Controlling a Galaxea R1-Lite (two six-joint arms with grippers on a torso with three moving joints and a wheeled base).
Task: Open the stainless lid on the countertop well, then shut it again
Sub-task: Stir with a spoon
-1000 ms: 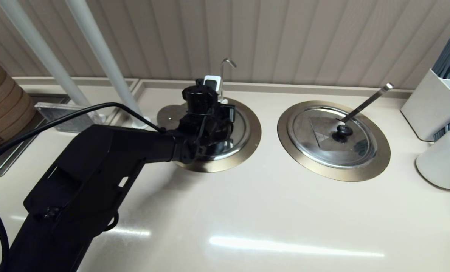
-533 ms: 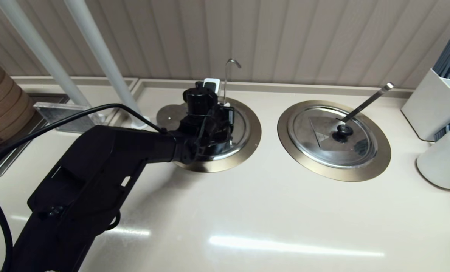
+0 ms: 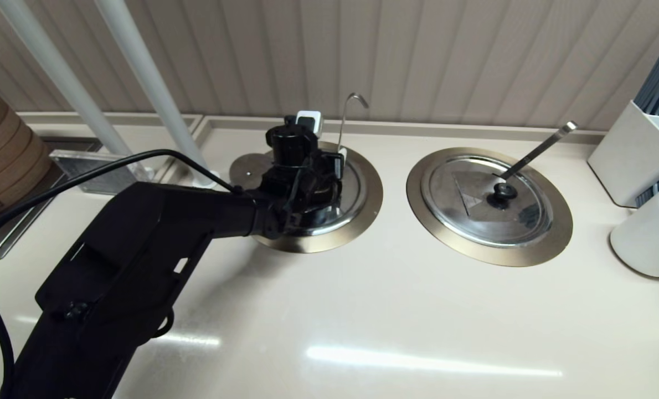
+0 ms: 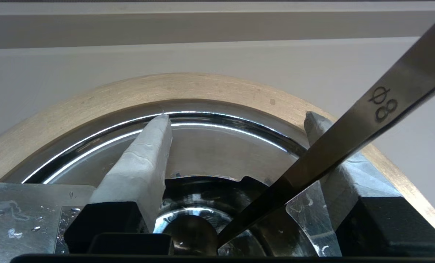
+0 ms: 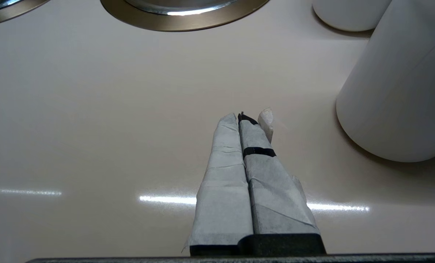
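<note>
1. Steel, round and shiny, the lid (image 3: 347, 195) lies in the left well (image 3: 369, 195) of the beige counter (image 3: 363, 310), close to the back wall, and the left arm hides most of it in the head view.
2. Around the lid runs the well's wide bronze-coloured ring, seen as a broad arc in the left wrist view (image 4: 188, 87).
3. A thin ladle handle (image 3: 345, 124) rises from near the middle of this lid and ends in a hooked tip; in the left wrist view it crosses as a flat steel strip (image 4: 349, 138) stamped with small marks.
4. Directly above the lid hangs the left gripper (image 4: 235, 120), pointing mostly forward, its taped fingers (image 4: 144, 160) spread wide.
5. Between the finger bases, low in the left wrist view, sits a dark rounded shape (image 4: 190, 233) that looks like the lid's knob; the fingers stand either side of it without closing on it.
6. The ladle handle passes in front of the farther finger, and whether the two touch cannot be told.
7. To the right lies a second well (image 3: 556, 221), its lid (image 3: 473, 221) seated, with a flat-ended ladle handle (image 3: 540, 148).
8. The right gripper (image 5: 246, 118) hovers over bare counter, near a white pot (image 5: 404, 95), its taped fingers pressed together on nothing.
</note>
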